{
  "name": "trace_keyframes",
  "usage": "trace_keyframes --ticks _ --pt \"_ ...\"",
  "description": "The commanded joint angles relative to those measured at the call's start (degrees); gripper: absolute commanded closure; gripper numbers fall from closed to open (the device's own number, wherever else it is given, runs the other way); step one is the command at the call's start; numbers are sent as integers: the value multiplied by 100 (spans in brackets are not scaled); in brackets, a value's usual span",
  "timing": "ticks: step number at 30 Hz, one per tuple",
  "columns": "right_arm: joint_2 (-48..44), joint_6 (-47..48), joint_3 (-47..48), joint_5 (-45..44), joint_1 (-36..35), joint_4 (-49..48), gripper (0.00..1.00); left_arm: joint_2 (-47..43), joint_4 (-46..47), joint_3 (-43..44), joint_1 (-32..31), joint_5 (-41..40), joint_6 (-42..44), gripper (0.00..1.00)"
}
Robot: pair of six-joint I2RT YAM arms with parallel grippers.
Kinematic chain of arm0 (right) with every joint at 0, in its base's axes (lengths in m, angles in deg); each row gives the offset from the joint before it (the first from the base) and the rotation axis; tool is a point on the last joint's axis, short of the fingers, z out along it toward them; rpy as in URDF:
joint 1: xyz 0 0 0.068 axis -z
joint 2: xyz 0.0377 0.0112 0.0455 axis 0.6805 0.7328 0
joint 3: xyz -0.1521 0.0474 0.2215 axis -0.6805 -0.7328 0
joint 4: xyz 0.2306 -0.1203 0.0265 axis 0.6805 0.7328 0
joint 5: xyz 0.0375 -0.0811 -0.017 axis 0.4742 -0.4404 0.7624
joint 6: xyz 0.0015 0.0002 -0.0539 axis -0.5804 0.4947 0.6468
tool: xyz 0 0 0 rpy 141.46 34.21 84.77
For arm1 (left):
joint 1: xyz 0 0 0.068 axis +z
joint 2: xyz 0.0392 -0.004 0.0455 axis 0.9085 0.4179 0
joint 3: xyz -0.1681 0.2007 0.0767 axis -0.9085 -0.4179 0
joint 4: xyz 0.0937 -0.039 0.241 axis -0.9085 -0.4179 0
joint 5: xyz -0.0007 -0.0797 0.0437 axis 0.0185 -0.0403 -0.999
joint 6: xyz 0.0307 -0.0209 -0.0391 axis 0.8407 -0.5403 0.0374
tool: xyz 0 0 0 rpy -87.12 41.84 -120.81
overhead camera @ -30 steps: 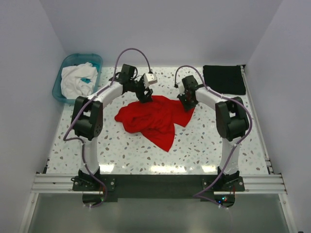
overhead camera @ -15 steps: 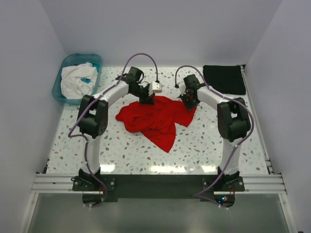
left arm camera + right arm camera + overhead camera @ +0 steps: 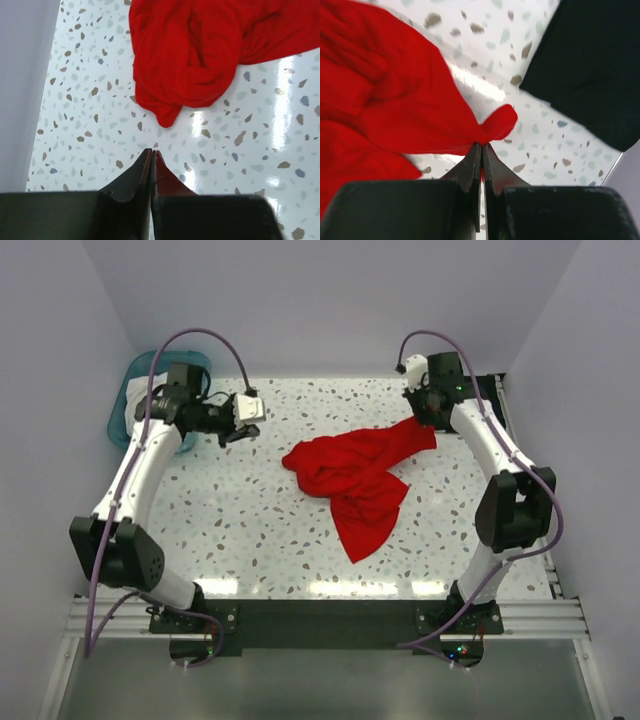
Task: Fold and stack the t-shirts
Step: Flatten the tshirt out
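Top external: red t-shirt (image 3: 352, 476) lies bunched, not spread, on the speckled table (image 3: 250, 530), a bit right of centre. One end is drawn out toward the far right corner and a loose flap trails toward the near edge. Its long axis runs roughly from far right to near centre.

Right claw (image 3: 424, 421) is at the far right end of the shirt. Right wrist view shows the jaws closed on a pinched fold of red cloth, a small tab poking out past the tips. The black folded t-shirt (image 3: 590, 65) lies flat just beyond, by the far right corner, not touching the red one.

Left claw (image 3: 233, 432) is out toward the far left, near the teal basin (image 3: 137, 368), well apart from the shirt. Left wrist view shows its jaws pressed together with nothing in them, and the crumpled left end of the shirt ahead of the tips across bare table.

Judgement: folding not begun, shirt needs flattening first. The right arm holds one end. The left arm must travel right to reach the free bunched end, then pull along the long axis.
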Motion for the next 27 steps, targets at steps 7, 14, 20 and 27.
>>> trace_keyframes --ticks 7,14,20,27 --pt "-1023 -180 1643 2652 -1129 83 100 -1372 5053 -1806 -267 832 -4150 11" --pt "-1534 -295 1405 3595 -1929 -172 100 -1021 5493 -1612 -934 1131 -4113 0" --pt "-1790 -339 1370 3885 -2597 -111 100 -942 5921 -1850 -1524 912 -4014 0" --pt "-1922 -243 1405 3781 -2889 -252 100 -722 4694 -1165 -1648 1447 -3700 62"
